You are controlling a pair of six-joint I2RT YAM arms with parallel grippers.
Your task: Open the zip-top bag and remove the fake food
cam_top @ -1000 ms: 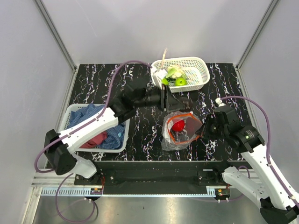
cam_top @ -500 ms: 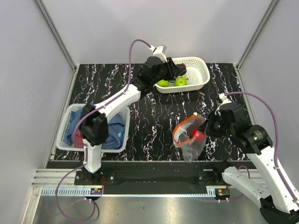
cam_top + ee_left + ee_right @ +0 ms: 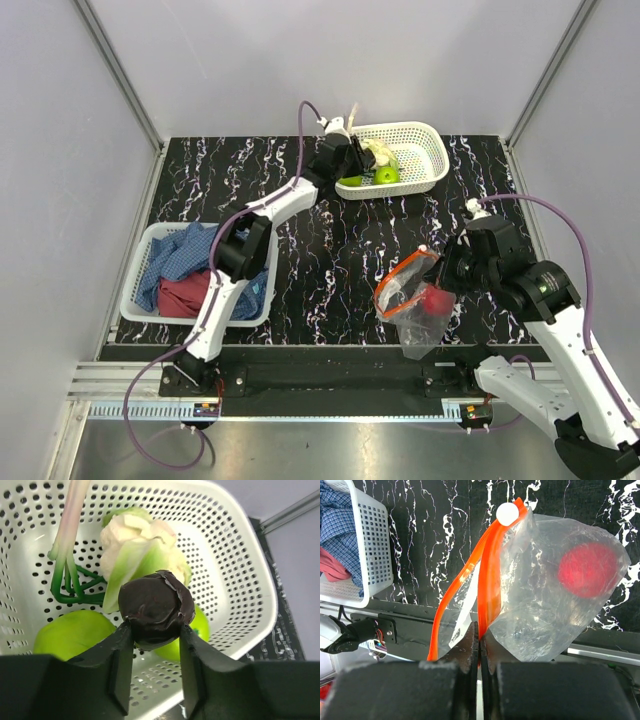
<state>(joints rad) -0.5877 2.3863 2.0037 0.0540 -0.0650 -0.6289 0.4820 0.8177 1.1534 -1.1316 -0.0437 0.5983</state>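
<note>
- Top external view: black worktop [image 3: 330,250] with white marble veining, boxed in by plain grey wall panels [image 3: 330,60] on aluminium posts [image 3: 118,70]; a metal rail [image 3: 330,410] runs along the near edge.
- Landmark: white basket [image 3: 425,135] at the far edge.
- Left pincer [image 3: 156,630] is just above the basket's left end, pinching the dark purple ball [image 3: 156,607].
- In the basket below it: two lime-green fruits [image 3: 72,632], a cabbage-like piece [image 3: 135,545] and a green onion [image 3: 67,530].
- Right pincer [image 3: 479,640], well nearer than the basket, is pressed together on the orange zip strip [image 3: 490,570] of the zip-top bag [image 3: 545,610].
- The bag hangs from that grip, mouth gaping, with the red piece [image 3: 587,570] inside.
- A second basket [image 3: 130,290], far left of the landmark and nearer, holds blue and red cloths [image 3: 190,260].
</note>
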